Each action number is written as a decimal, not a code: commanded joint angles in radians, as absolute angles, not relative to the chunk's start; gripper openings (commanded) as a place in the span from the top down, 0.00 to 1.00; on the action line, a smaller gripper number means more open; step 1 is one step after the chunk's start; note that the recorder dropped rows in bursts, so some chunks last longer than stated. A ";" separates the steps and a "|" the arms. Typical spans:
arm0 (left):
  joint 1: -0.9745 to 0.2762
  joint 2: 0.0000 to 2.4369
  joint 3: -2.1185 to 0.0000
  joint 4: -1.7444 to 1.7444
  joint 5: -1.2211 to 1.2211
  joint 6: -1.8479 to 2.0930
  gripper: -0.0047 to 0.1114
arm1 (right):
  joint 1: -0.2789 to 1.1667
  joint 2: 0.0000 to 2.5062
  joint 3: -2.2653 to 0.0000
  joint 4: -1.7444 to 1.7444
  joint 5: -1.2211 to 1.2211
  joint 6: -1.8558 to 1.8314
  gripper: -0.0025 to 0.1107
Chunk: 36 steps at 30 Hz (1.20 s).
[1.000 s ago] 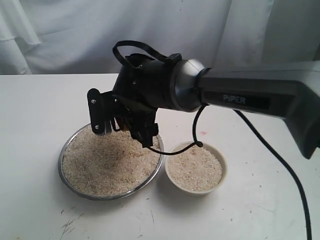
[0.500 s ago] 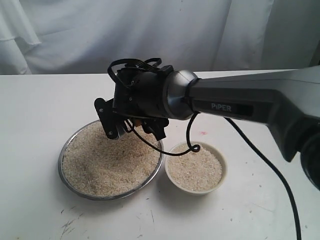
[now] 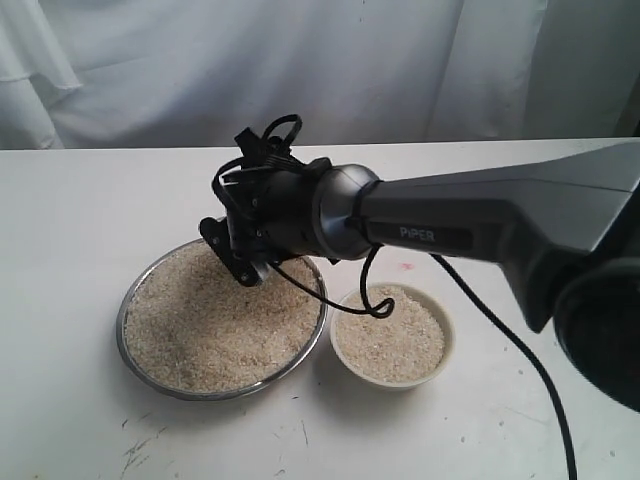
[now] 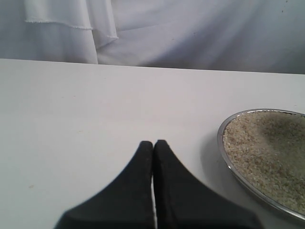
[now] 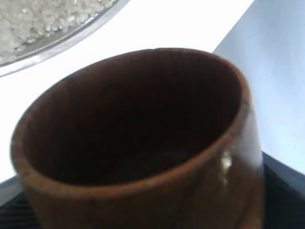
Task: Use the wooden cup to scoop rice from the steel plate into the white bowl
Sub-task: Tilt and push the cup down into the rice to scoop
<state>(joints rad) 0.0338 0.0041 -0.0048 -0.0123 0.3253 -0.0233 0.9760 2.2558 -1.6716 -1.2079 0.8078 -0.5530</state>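
Exterior view, near to far. Toward the near edge of the bench [image 3: 70, 400] stand the white bowl [image 3: 440, 365], filled with grains almost to its rim, and just beside it the steel plate [image 3: 121, 318], which carries the rice [image 3: 215, 335] in a broad bed. Above the plate's far side hangs the right end effector [image 3: 245, 258], its jaws spread wide around the wooden cup [image 5: 143, 143]; the cup's dark interior looks empty. The arm reaches in nearly level from the bench's right edge, with the wrist pitched down and rolled. Judged step: approach for a scoop. Next, the cup's lip must dip into the bed, sweep, then come upright before crossing to the bowl. The left end effector [image 4: 153, 148], fingers pressed together and holding nothing, hovers low over bare bench, apart from the plate. A white curtain [image 3: 300, 60] hangs behind.
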 commanded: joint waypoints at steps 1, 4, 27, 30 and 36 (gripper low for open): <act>0.031 0.000 0.000 -0.012 0.319 -0.024 0.96 | 0.979 2.293 -1.685 -1.327 0.800 -0.554 0.98; 0.031 0.000 0.000 -0.012 0.319 -0.024 0.96 | 0.986 2.312 -1.706 -1.342 0.800 -0.554 0.98; 0.031 0.000 0.000 -0.012 0.319 -0.024 0.96 | 1.035 2.393 -1.733 -1.349 0.821 -0.569 0.98; 0.031 0.000 0.000 -0.012 0.319 -0.024 0.96 | 1.042 2.405 -1.733 -1.351 0.830 -0.569 0.98; 0.031 0.000 0.000 -0.012 0.319 -0.024 0.96 | 1.069 2.434 -1.731 -1.351 0.837 -0.569 0.98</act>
